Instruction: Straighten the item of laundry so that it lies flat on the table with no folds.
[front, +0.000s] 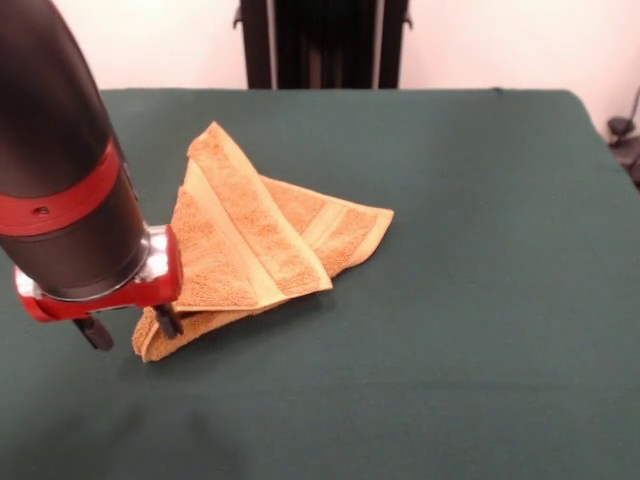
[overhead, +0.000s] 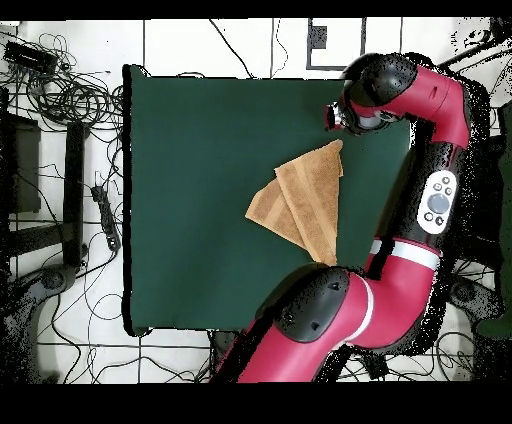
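Orange-tan towel (front: 262, 250) lying folded on the dark green tabletop (front: 480, 300), left of centre in the front view. Folded into a rough triangle: one long flap with a ribbed border band laid diagonally over the lower layers, running from a peak at the far side down to the near right. A second corner pointing right, a third at the near left. Several layers visible at the near-left corner, not flat. Claw (front: 130, 328) positioned low at that near-left corner, below the red and black arm (front: 60, 160) entering from the upper left. Two dark fingers (front: 167, 320) spread apart, one at the towel's edge, the other over bare cloth to its left; nothing clamped between them. Contact between finger and towel not determinable. In the overhead view, claw visible to the left of the arm's wrist housing beside the towel's corner.
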